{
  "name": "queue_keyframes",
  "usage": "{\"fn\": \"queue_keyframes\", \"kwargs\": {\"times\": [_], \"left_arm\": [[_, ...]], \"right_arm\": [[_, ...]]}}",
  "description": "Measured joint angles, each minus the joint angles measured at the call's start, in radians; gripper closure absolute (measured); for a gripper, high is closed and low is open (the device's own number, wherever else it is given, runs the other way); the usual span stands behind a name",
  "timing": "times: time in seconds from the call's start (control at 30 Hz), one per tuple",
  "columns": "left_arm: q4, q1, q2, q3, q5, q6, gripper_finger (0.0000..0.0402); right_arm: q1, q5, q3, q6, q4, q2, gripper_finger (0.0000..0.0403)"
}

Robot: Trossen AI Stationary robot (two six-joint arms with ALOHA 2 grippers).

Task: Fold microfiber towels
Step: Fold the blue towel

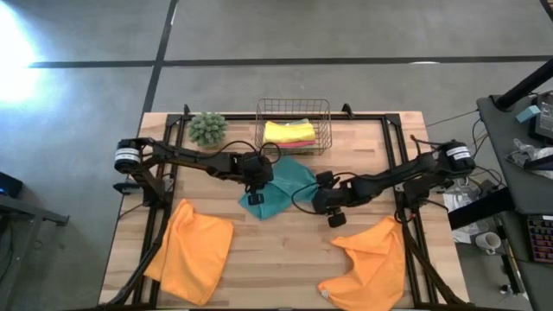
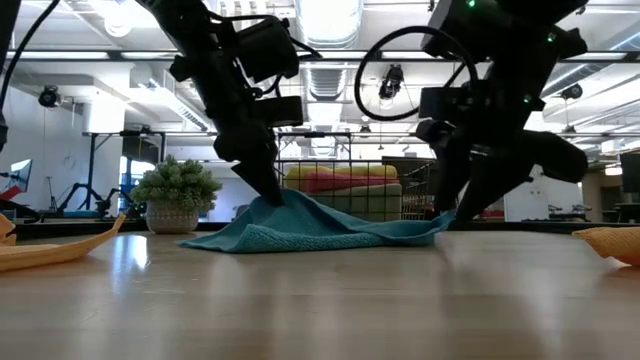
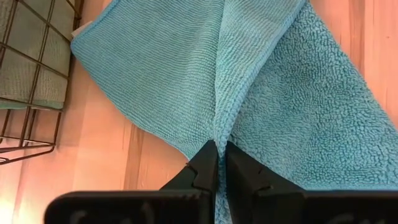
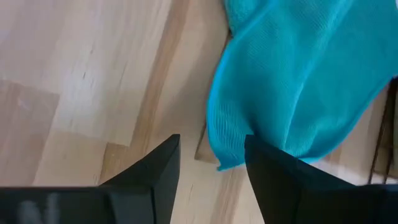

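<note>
I count two orange towels, one on my left near corner of the table and one crumpled on the right, plus one teal towel in the middle and a yellow towel with a pink towel under it in the single wire basket. One plant ball sits beside the basket. My left gripper has its fingers pressed together on a raised fold of the teal towel, the cloth spreading away from the tips on both sides. My right gripper has its fingers spread apart with a corner of the teal towel reaching in between them, next to one fingertip, and I cannot tell if it touches. Only the left wrist view shows the pinch clearly; it and the low view also show a sage green cloth behind the basket wires that I cannot make out from overhead. The low view shows the teal towel lifted into a peak at the left fingers and lying flat toward the right ones, which the high view does not give.
</note>
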Motion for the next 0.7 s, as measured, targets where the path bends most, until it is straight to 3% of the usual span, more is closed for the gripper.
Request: {"fn": "queue_keyframes", "kwargs": {"times": [0.13,0.3,0.47,0.57,0.7], "left_arm": [[0.000,0.000,0.000,0.000,0.000,0.001,0.0395],[0.000,0.000,0.000,0.000,0.000,0.003,0.0395],[0.000,0.000,0.000,0.000,0.000,0.005,0.0395],[0.001,0.000,0.000,0.000,0.000,0.006,0.0395],[-0.003,-0.001,-0.008,0.000,0.001,0.007,0.0395]], "right_arm": [[-0.011,0.002,0.003,-0.055,-0.001,0.038,0.0238],[-0.026,0.148,0.009,-0.068,0.002,0.091,0.0246],[-0.038,0.150,0.023,-0.081,0.022,0.122,0.0262],[-0.039,0.148,0.032,-0.077,0.019,0.132,0.0287],[-0.042,0.102,0.051,-0.070,0.017,0.131,0.0354]]}}
